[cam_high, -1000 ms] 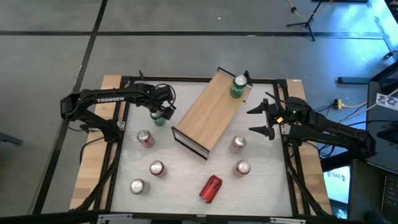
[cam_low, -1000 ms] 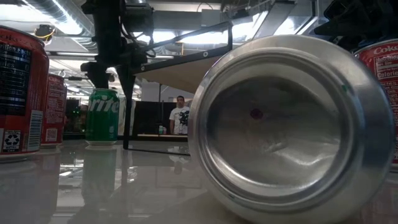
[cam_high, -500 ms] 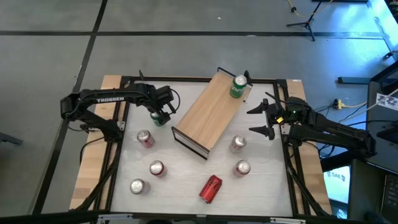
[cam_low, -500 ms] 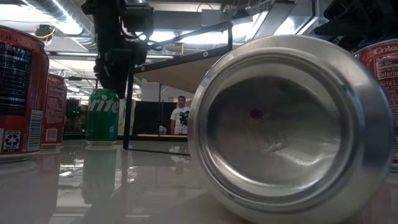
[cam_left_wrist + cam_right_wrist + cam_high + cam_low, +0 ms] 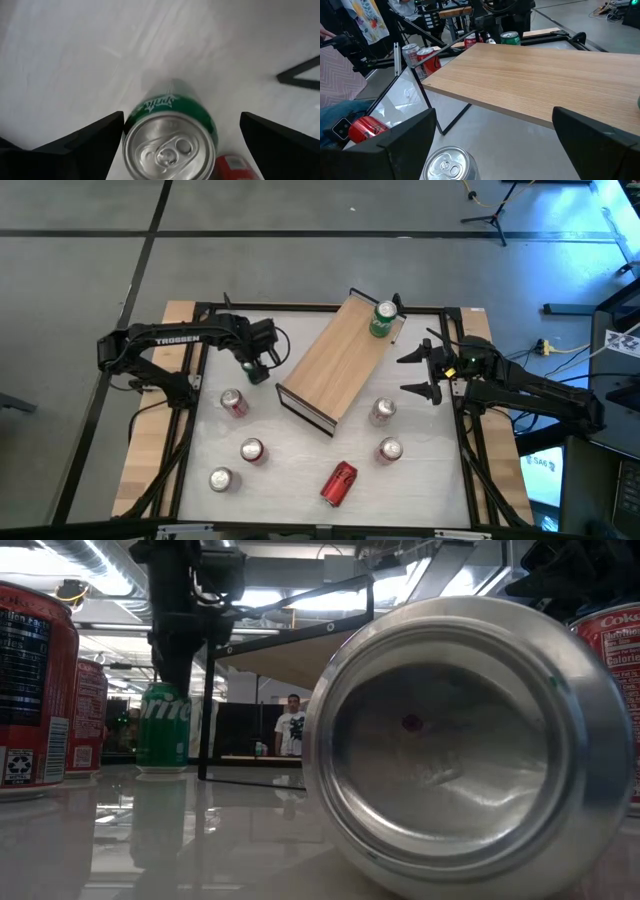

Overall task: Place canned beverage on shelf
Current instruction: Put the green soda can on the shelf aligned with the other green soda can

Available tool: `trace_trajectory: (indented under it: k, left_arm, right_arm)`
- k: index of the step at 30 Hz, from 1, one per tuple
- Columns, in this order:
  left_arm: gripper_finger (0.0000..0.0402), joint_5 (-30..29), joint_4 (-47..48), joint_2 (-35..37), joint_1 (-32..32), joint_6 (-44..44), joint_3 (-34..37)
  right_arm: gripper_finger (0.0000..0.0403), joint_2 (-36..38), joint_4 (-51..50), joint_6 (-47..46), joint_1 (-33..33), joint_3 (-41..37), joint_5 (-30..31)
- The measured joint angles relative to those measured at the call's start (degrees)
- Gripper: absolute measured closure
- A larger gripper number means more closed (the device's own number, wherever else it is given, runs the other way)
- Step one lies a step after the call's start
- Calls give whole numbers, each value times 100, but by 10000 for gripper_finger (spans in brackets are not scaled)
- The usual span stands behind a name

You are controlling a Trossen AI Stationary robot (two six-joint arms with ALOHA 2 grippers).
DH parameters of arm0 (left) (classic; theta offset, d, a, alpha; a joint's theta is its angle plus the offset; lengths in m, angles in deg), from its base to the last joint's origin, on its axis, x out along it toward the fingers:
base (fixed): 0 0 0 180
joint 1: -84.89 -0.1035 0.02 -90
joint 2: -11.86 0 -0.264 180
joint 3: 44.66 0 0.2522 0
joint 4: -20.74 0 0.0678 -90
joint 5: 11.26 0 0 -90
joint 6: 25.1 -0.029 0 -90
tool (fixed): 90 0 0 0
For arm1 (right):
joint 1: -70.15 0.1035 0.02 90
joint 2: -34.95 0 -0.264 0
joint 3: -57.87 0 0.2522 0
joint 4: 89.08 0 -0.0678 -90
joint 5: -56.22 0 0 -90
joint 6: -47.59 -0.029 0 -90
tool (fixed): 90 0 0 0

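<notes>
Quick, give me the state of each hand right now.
Left hand: open, fingers either side of the green can, not gripping.
Right hand: open, empty, beside the shelf.

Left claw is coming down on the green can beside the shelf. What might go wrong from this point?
1. The left claw is open astride the green can; if it closes off-centre, the upright can may tip.
2. The shelf already holds another green can at its far end, so a careless placement might knock it.
3. A red can stands close by and may get bumped.
</notes>
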Motion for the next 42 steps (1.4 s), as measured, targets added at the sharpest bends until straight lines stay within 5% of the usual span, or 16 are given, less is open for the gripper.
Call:
trace_trajectory:
  k: [42]
  left_arm:
    - [27, -423, 403, 0, 2, -1541, 0]
  right_arm:
    - [11, -2, -197, 0, -2, 0, 2]
